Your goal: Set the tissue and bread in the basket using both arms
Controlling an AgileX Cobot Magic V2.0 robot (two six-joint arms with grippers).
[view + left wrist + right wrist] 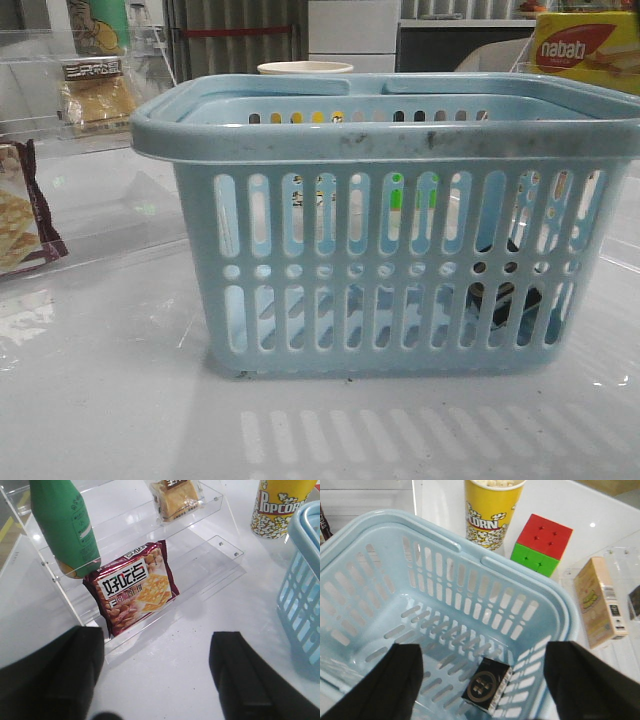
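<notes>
Lying alone against the slotted light-blue plastic basket (560, 615) wall: one small black tissue pack (486, 685); both tools gape, holding nothing.

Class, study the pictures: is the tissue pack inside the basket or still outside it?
Inside. The tissue lies on the floor of the basket, below the right gripper's open fingers.

The left gripper (155, 680) has its two dark fingers (55, 675) spread wide apart, at nine and three o'clock, with nothing between them. The right gripper (480, 685) is likewise spread wide, its fingers (585, 680) holding nothing.
</notes>
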